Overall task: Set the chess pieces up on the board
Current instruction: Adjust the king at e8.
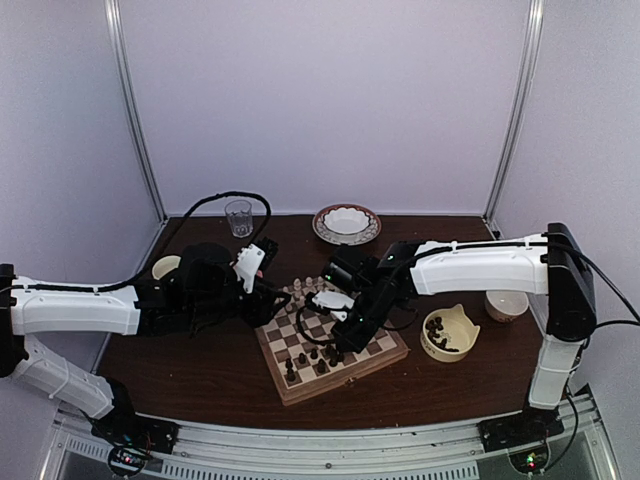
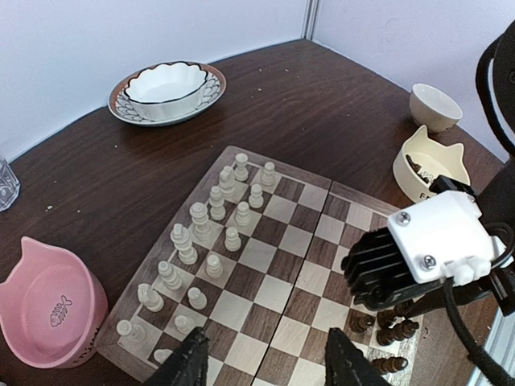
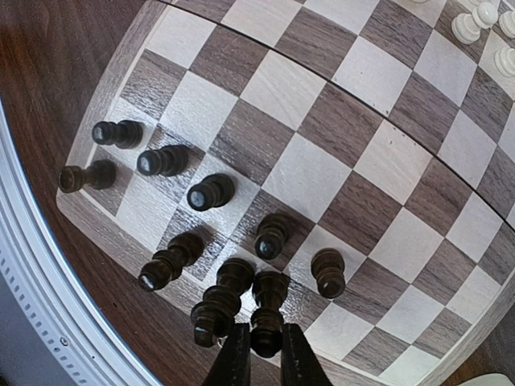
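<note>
the board [image 3: 322, 121] sits mid-table, roughly half set. off its right side, the cream cat bowl [image 1: 470, 325] has dark men left to fetch. left gripper [image 2: 269, 366] hovers over the board's edge, half spread, holding nothing. right gripper [image 3: 265, 358] is pinched narrow on one chess piece [image 3: 268, 310] near the corner. pale chessmen [image 2: 217, 201] stand in two rows; only nine or so dark chess pieces [image 3: 211, 191] are aboard, bunched, unranked.
</note>
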